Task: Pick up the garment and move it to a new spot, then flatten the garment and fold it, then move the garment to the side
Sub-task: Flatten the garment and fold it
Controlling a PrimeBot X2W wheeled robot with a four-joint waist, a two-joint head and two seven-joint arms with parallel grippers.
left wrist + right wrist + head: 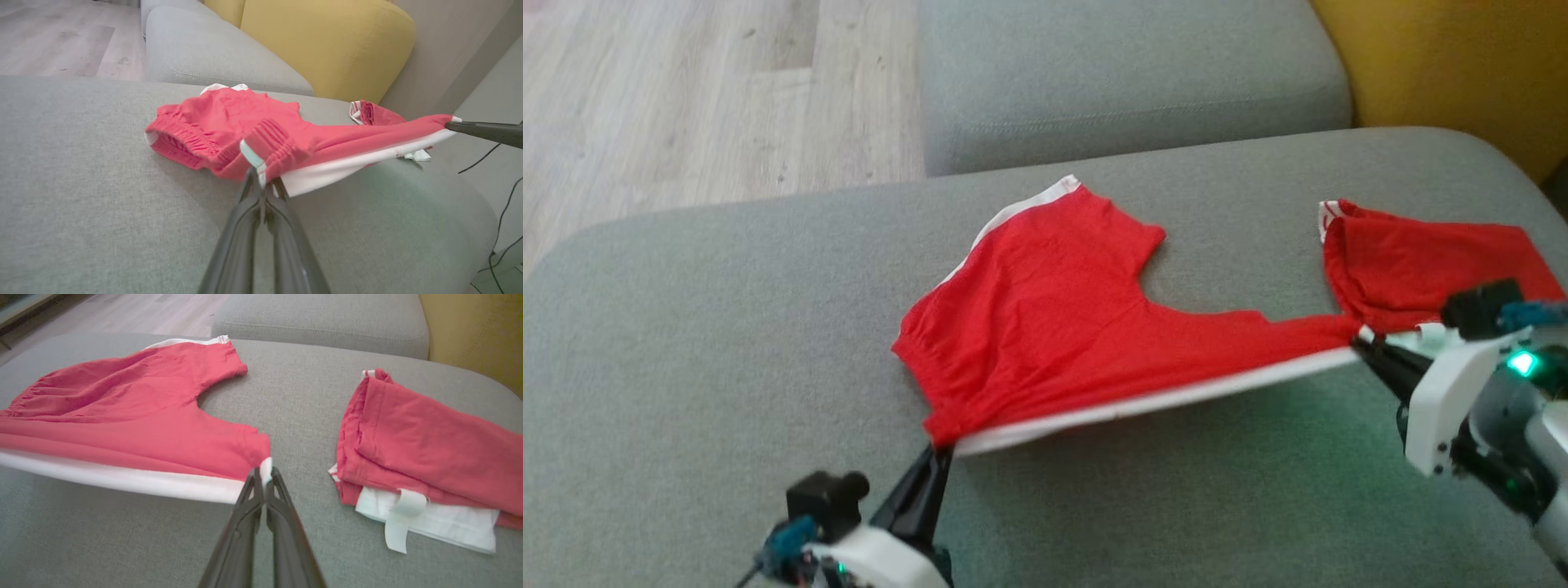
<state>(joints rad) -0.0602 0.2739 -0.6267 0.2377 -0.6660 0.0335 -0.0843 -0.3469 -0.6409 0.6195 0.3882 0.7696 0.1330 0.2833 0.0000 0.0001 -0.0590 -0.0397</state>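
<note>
The garment is a pair of red shorts with a white side stripe, spread on the grey couch cushion. Its near side edge is lifted and stretched taut between both grippers. My left gripper is shut on the waistband corner. My right gripper is shut on the leg hem corner. The far leg of the shorts still lies flat on the cushion.
A second red and white garment lies folded on the cushion just right of my right gripper. Another grey cushion and a yellow cushion sit behind. Wooden floor lies to the left. Cables hang past the cushion's edge.
</note>
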